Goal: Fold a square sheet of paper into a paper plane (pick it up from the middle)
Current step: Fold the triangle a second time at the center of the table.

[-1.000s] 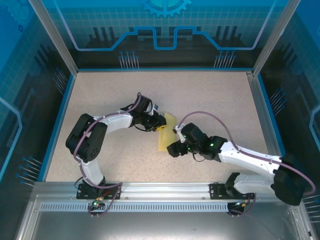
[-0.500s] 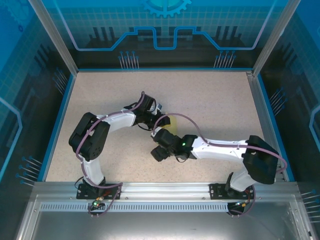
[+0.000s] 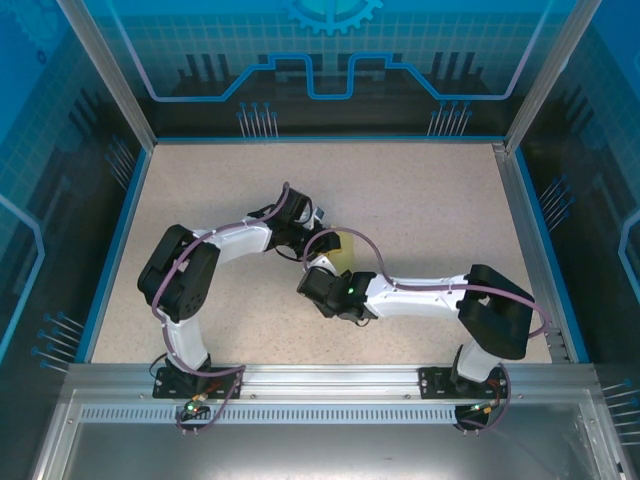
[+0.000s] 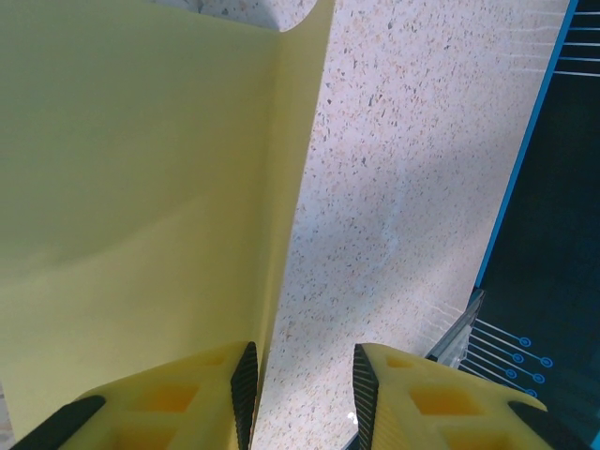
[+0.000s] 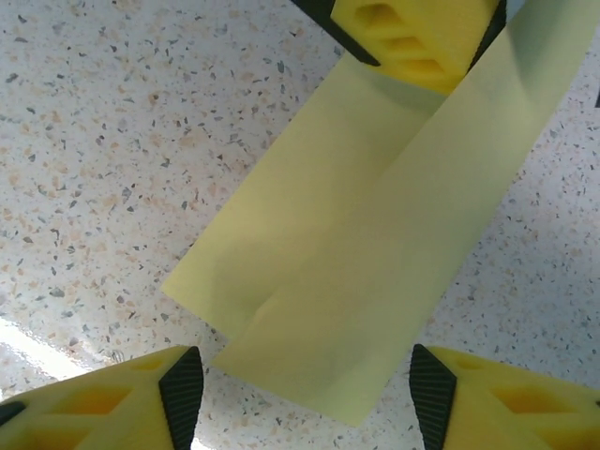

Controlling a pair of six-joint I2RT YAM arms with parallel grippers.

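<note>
The square sheet of paper (image 5: pixel 375 234) is yellow and lies folded on the speckled table as a long strip of two overlapping layers. In the top view just a yellow corner of the paper (image 3: pixel 346 246) peeks out between the arms. My right gripper (image 5: pixel 305 375) is open, and its black pads (image 5: pixel 183 394) straddle the strip's near end without touching it. My left gripper (image 4: pixel 302 364) is open too, and the paper's edge (image 4: pixel 141 187) runs along its left pad (image 4: pixel 246 380). One of its yellow fingers (image 5: pixel 412 37) rests over the strip's far end. The paper plane isn't made yet.
Both grippers (image 3: pixel 316 242) (image 3: pixel 318 288) crowd the middle of the speckled table (image 3: pixel 430 190). A blue rim and a metal frame (image 3: pixel 520 200) border the table. A dark wall with blue pins (image 4: pixel 539 309) stands to the right in the left wrist view.
The right arm came down a little to the left and now hangs over the paper, covering most of it from above; its jaws narrowed. The left gripper opened a little and stayed put.
</note>
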